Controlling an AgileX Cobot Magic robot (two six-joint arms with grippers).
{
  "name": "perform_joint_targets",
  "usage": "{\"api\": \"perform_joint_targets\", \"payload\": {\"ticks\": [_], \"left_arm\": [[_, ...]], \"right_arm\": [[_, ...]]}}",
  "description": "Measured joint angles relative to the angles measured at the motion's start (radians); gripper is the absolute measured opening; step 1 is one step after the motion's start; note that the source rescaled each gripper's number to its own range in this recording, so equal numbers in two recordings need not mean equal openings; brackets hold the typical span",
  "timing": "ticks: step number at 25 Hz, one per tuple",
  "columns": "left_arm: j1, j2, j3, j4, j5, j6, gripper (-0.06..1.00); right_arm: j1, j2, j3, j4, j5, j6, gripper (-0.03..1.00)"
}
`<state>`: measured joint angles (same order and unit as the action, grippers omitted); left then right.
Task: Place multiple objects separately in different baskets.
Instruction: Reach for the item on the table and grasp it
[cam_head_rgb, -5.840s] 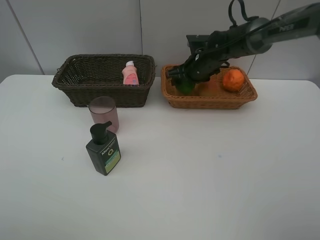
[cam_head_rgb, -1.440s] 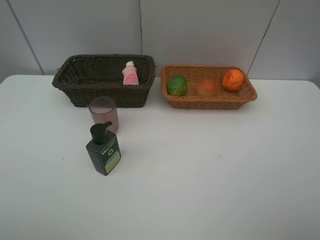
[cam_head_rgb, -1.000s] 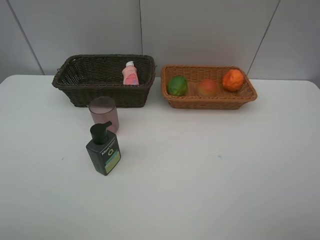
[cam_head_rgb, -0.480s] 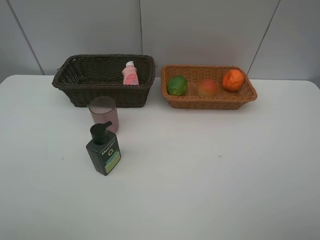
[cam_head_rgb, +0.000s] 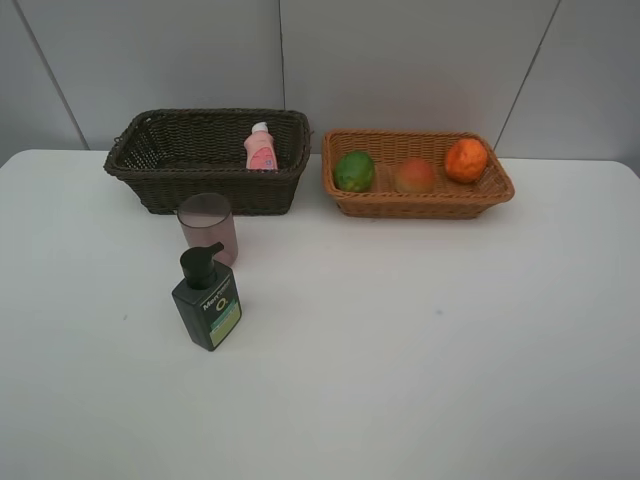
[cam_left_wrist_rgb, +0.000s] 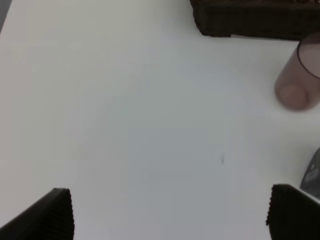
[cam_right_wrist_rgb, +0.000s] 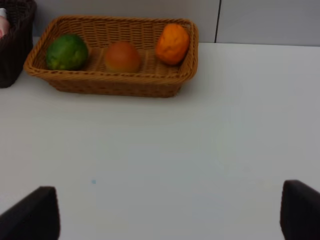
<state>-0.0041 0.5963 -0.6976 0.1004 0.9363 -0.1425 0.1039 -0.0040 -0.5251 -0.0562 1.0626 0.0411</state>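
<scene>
**Both grippers hanging empty, two items waiting on the table**

Comparing with the earliest picture: no longer reaching the right arm over the tan basket (cam_head_rgb: 420, 206) at the lime (cam_head_rgb: 354, 171), and showing neither arm in the high view now. Finding nothing shifted since the last three pictures.

Resting in the tan basket in a row: the lime at the end nearest the dark basket (cam_head_rgb: 215, 192), the peach (cam_head_rgb: 415, 176) in the middle, the orange (cam_head_rgb: 466, 160) at the far right end by the back rim. Standing upright in the dark basket, near its back right corner: the pink bottle (cam_head_rgb: 260, 147). Standing on the table (cam_head_rgb: 430, 350) just in front of the dark basket's front wall: the cup (cam_head_rgb: 208, 228). Standing close in front of the cup: the pump bottle (cam_head_rgb: 207, 300), touching or not being impossible to tell.

Hanging over bare table with jaws spread wide and gripping nothing: the left gripper (cam_left_wrist_rgb: 175, 215), with the cup and a corner of the dark basket ahead. Hanging likewise, wide open and gripping nothing: the right gripper (cam_right_wrist_rgb: 167, 212), facing the tan basket and well apart from it.

Sitting side by side near the back edge with a narrow gap between: the two baskets. Lying open in front of the tan basket and right of the pump bottle: broad bare table. Lying open left of the cup: a smaller stretch.
</scene>
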Motion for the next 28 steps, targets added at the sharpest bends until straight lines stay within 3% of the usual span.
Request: {"api": "perform_joint_targets", "payload": {"ticks": [10, 28], "left_arm": [[-0.112, 0.250, -0.006, -0.004, 0.025, -0.003, 1.00], [-0.116, 0.371, -0.081, -0.021, 0.017, 0.004, 1.00]], "right_arm": [[0.000, 0.000, 0.000, 0.000, 0.000, 0.000, 0.94], [0.000, 0.000, 0.000, -0.001, 0.000, 0.000, 0.94]]}}
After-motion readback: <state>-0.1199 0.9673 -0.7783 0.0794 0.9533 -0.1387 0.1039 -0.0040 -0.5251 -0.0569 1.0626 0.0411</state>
